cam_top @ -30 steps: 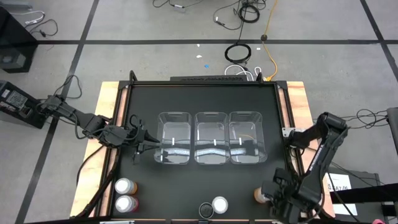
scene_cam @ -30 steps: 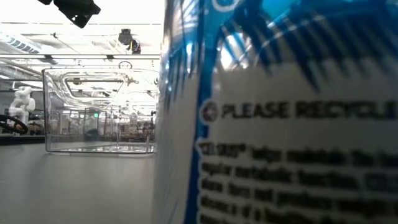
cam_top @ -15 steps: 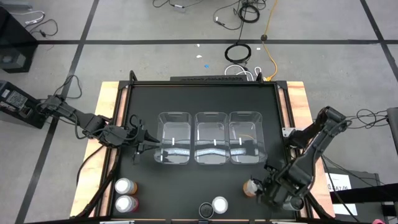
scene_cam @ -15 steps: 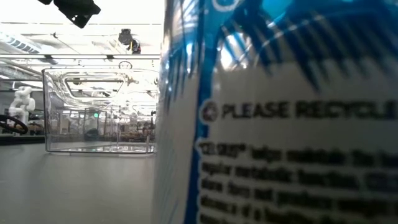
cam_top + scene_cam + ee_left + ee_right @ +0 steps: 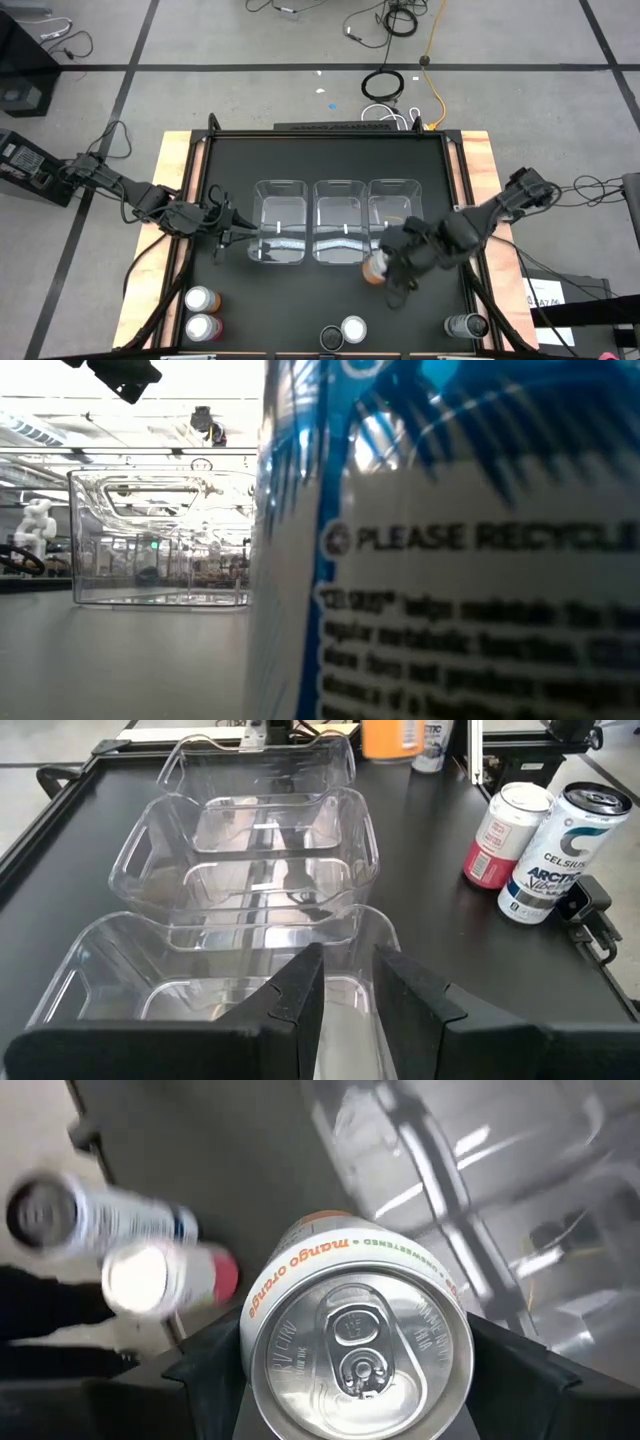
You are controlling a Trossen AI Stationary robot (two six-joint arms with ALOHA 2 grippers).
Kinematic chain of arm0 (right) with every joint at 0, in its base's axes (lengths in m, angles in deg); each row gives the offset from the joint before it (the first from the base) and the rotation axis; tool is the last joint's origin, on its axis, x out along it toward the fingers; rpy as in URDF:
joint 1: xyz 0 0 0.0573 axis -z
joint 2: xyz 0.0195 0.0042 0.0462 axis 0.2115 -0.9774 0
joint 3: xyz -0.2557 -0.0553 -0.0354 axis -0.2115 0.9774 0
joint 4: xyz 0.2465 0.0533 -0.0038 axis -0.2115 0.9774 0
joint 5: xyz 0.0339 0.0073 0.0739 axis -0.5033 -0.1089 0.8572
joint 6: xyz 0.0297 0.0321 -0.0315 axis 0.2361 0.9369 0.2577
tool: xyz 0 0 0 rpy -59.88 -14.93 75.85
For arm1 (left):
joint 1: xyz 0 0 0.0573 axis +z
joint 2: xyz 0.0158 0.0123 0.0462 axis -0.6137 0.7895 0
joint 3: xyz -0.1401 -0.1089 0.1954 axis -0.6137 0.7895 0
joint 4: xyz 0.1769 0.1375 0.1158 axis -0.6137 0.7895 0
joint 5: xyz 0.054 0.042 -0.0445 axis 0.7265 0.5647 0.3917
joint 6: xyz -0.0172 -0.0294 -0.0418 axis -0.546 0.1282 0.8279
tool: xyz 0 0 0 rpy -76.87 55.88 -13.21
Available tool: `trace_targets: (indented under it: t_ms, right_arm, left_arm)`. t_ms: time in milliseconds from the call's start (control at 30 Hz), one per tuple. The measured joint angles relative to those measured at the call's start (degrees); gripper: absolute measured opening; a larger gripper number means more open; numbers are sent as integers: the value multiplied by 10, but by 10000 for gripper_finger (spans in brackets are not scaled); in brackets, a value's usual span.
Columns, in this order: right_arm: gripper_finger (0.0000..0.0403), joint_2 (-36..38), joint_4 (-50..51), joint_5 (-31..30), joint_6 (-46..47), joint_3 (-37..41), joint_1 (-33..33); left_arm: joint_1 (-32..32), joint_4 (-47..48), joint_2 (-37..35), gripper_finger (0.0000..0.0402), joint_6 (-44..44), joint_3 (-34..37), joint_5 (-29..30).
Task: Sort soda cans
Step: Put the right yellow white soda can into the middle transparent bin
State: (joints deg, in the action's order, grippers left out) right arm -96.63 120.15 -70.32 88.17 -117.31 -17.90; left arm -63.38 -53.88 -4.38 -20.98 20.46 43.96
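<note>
My right gripper (image 5: 380,268) is shut on an orange can (image 5: 355,1345) marked "mango orange", just in front of the right clear bin (image 5: 396,232); the can also shows in the left wrist view (image 5: 395,735). My left gripper (image 5: 348,982) waits at the left bin's left wall (image 5: 257,235) with a narrow gap between its fingers; I cannot tell whether it touches the wall. Two cans (image 5: 203,312) stand at the front left. A pink can (image 5: 503,832) and a white-blue can (image 5: 558,855) stand at the front middle. A dark can (image 5: 464,325) is at the front right. My right gripper pinches the orange can's side wall just below its silver top (image 5: 262,1295) between its two fingers (image 5: 215,1365), one on either side. The fingers slant down from the table's right side. The can is upright, top up, and looks clear of the table.
Three clear bins (image 5: 340,235) stand in a row across the table's middle. The white-blue can (image 5: 450,560) stands right before the low camera and blocks most of that view. Wooden rails (image 5: 480,170) edge the black table.
My right gripper has gone from the front right corner toward the far edge and the left, up to the right bin's front, carrying the orange can upright. The dark can at the front right, hidden by the arm before, now shows.
</note>
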Motion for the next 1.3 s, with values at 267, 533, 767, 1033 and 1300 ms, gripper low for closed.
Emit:
trace_targets:
  t_ms: [267,533,767,1033,1300]
  right_arm:
    - [281,-22,-7,11,-150,-51,135]
    - [281,-80,17,32,-322,-102,239]
    - [281,-119,41,31,-417,-102,313]
    - [282,-178,28,48,-491,-102,349]
    - [282,-216,-16,47,-520,-102,369]
  left_arm:
    - [0,-5,-2,99,44,0,1]
    - [0,-7,-3,99,47,0,25]
    - [0,-7,-3,99,75,0,53]
    - [0,-9,-3,99,90,0,85]
    - [0,-8,-3,99,101,0,88]
